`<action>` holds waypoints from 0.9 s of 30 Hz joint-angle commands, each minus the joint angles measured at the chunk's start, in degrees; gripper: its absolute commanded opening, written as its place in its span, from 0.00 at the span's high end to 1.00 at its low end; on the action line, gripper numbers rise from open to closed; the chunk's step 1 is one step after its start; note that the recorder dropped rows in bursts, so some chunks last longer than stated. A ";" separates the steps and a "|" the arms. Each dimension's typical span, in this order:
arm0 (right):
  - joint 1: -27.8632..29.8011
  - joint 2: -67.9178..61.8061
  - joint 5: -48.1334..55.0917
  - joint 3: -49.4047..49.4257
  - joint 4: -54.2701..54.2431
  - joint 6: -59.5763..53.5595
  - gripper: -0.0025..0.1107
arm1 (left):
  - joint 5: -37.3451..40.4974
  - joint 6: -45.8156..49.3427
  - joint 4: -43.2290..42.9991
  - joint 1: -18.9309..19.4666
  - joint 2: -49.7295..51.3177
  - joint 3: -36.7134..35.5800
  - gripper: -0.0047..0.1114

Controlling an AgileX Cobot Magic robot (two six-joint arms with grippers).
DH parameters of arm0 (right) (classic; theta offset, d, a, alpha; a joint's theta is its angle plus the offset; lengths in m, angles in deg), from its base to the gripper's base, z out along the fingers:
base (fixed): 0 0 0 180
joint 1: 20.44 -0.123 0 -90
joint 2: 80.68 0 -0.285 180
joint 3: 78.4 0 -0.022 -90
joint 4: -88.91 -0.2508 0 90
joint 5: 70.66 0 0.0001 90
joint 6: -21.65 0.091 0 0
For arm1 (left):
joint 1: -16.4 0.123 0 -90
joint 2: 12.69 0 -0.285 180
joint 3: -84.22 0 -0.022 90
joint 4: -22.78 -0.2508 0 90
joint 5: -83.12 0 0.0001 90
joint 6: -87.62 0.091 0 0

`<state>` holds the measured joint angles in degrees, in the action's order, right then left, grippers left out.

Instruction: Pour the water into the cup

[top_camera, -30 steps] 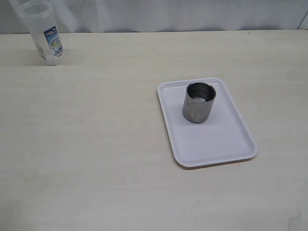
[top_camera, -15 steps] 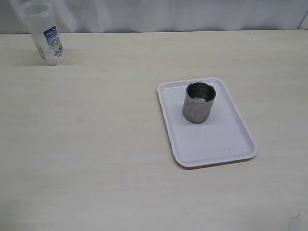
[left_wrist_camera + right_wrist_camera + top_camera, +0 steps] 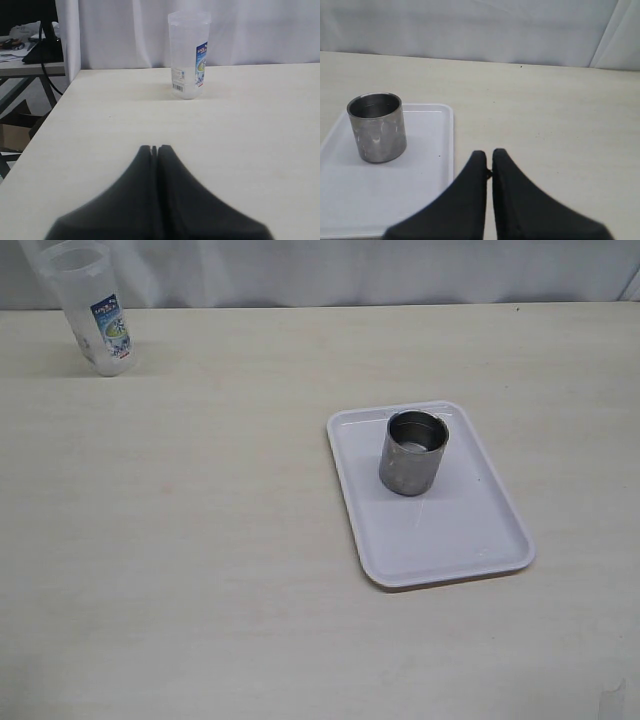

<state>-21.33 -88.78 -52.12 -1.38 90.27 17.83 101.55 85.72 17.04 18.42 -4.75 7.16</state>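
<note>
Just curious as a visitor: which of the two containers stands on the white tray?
The short grey metal cup, on the tray; the tall clear labelled pitcher stands apart on the bare table.

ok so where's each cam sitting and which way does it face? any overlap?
Exterior: high, looking down on the table; sees cup on tray, pitcher at far left; no arm shows.
Left wrist: low, behind the left gripper, jaws together, facing the pitcher.
Right wrist: low, behind the right gripper, jaws together, facing the cup and tray.
Shared: exterior and left wrist both show the pitcher; exterior and right wrist both show cup and tray.
</note>
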 commanded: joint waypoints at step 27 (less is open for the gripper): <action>0.13 0.31 0.88 0.20 0.68 0.47 0.94 | -0.67 0.10 0.36 -0.18 -0.15 -0.16 0.96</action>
<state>-21.33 -88.78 -51.47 -1.38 90.49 18.05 101.55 85.72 17.04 18.42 -4.75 7.16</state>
